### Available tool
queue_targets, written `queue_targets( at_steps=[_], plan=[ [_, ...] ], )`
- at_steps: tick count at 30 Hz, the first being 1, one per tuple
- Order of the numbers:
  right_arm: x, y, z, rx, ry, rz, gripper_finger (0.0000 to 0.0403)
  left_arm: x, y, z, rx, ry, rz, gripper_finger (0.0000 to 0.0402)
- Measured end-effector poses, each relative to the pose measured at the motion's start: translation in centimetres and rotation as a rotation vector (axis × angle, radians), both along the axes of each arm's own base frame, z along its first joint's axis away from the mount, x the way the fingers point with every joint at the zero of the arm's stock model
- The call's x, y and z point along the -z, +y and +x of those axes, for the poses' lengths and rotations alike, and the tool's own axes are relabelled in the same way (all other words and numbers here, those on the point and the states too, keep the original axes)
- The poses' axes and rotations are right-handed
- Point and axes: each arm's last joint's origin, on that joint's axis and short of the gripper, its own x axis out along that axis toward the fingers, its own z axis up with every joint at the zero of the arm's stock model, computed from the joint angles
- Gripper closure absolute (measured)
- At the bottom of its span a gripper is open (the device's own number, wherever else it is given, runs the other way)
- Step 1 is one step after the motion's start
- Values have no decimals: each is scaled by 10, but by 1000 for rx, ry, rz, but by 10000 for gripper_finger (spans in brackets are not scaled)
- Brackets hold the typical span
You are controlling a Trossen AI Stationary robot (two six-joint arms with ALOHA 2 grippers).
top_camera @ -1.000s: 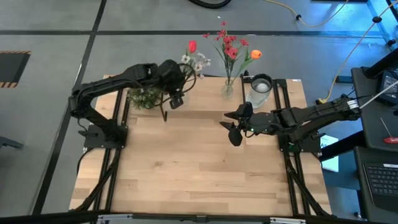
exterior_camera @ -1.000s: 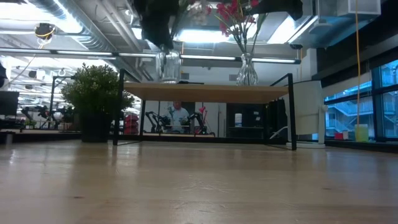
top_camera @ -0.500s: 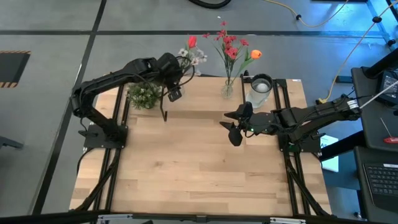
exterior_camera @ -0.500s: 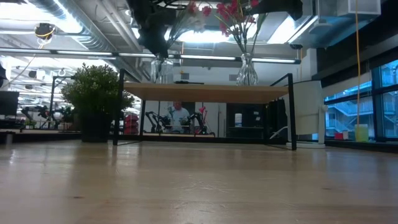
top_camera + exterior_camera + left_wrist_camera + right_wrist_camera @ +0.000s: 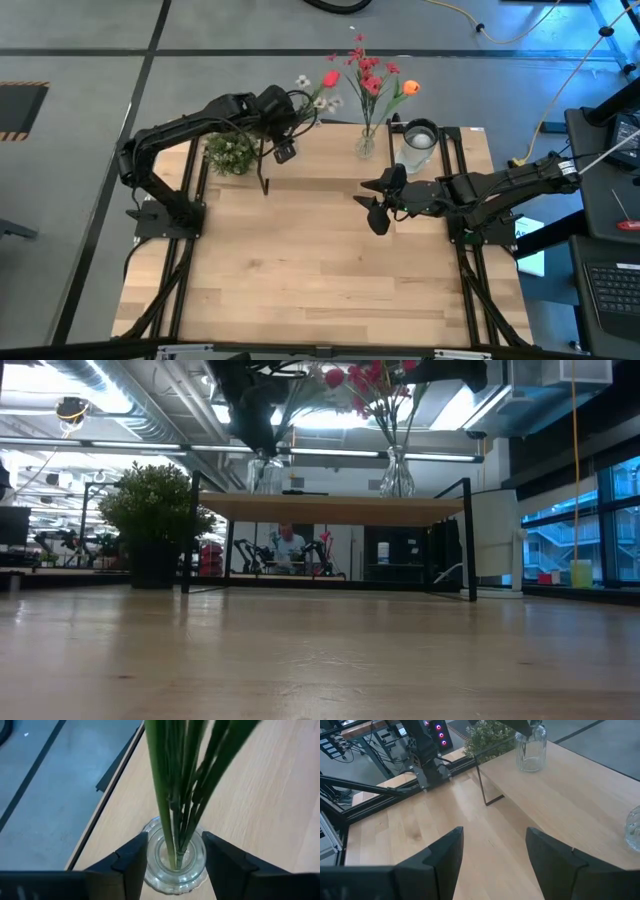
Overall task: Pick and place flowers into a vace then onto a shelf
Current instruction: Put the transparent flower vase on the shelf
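While left gripper (image 5: pixel 175 836) sits at the vase (image 5: pixel 192 865): vase is upright on the shelf (image 5: pixel 340 508), toward its left end, next to the potted plant (image 5: pixel 155 510).
left jaws: one either side of the vase neck, right at the glass. Cannot tell if they clamp it or stand just clear.
flowers (image 5: pixel 170 780): bundle of green stems runs down through the vase mouth to the bottom. Heads, a red tulip (image 5: pixel 331 78) and white blossoms (image 5: pixel 303 82), lean out past the shelf's far edge.
second vase (image 5: pixel 366 143): also on the shelf, well apart to the right, holds the red spray (image 5: pixel 368 72) and the orange tulip (image 5: pixel 411 88).
right gripper (image 5: pixel 375 208): waits above the table (image 5: pixel 300 280), right of centre. Jaws wide apart, nothing in them.
task state: my read is placement on the shelf is basically done for this vase; the remaining step is a clean let-go.
handling, vase: clear glass, rigid, smooth, likely slippery and breakable. Probably top-heavy with long stems leaning one way, so it could tip.
handling, flowers: light, thin, springy stems. They flex rather than hold a pose, and any snag on them drags the vase.
where to hold: on the vase neck, square across it, as now. Not by the stems.
risk: a jaw brushing glass or stems on retreat could topple it, so back off straight and level.
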Motion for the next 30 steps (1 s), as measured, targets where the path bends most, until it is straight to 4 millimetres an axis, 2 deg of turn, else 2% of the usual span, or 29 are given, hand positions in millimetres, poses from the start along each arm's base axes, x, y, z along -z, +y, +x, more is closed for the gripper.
queue_targets(
  at_steps=[17, 30],
  plan=[
    [0, 0, 0, 0, 0, 0, 186, 1, 0, -1, 23, 11, -7, 185],
    [0, 0, 0, 0, 1, 0, 186, -11, -5, -13, -17, -7, 30, 178]
  ],
)
